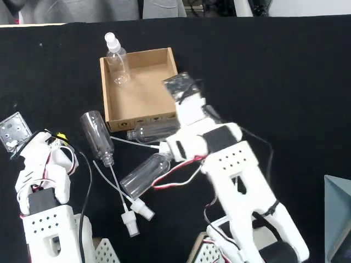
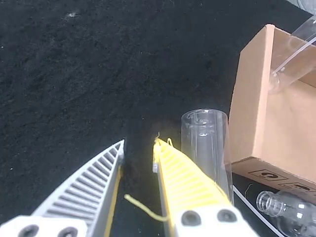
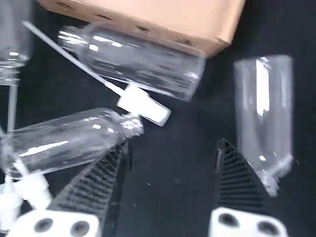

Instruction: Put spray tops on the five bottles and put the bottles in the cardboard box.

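Left claw [image 2: 139, 145]: narrow gap, empty.
Right claw [image 3: 173, 148]: part open, empty, near a loose spray top [image 3: 145, 107].
Spray top: likely a stiff cap with a bendy tube; take the cap.
Open bottles [image 1: 145, 174]: lying just before the cardboard box [image 1: 145, 90]; probably light, slick and prone to roll; pinch mid-body.
Capped bottle [image 1: 118, 63]: inside the box.

The right arm [image 1: 241, 170] hides one end (seemingly the base) of the bottle [image 1: 149, 132] beside the box [image 1: 140, 93].

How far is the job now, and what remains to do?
Done: one bottle with a spray top leans in the box. In hand: nothing; the left gripper is nearly shut and the right gripper is part open. Left: uncapped bottles lie on the table beside loose spray tops.
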Available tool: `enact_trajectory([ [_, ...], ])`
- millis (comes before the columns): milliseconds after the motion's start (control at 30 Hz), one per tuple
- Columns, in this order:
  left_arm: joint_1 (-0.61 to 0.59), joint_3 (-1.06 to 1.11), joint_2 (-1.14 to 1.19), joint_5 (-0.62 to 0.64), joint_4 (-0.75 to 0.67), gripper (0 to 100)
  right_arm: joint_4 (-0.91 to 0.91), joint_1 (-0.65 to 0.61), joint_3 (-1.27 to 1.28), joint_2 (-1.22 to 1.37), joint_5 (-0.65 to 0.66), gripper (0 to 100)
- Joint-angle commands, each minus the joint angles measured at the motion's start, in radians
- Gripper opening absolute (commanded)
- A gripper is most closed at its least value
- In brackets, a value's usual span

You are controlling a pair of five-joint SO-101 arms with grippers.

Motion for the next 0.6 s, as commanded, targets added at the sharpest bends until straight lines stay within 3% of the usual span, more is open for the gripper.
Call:
enact_trajectory([
  [0, -0.01, -0.028, -0.018, -0.003, -0.018, 9, 0.044, 0.092, -0.074, -0.053, 0.035, 22.3],
  [333, -0.01, -0.028, -0.018, -0.003, -0.018, 9, 0.157, 0.242, -0.071, -0.051, 0.101, 22.7],
  [567, -0.01, -0.028, -0.018, -0.003, -0.018, 9, 0.239, 0.262, -0.028, -0.051, 0.19, 22.7],
])
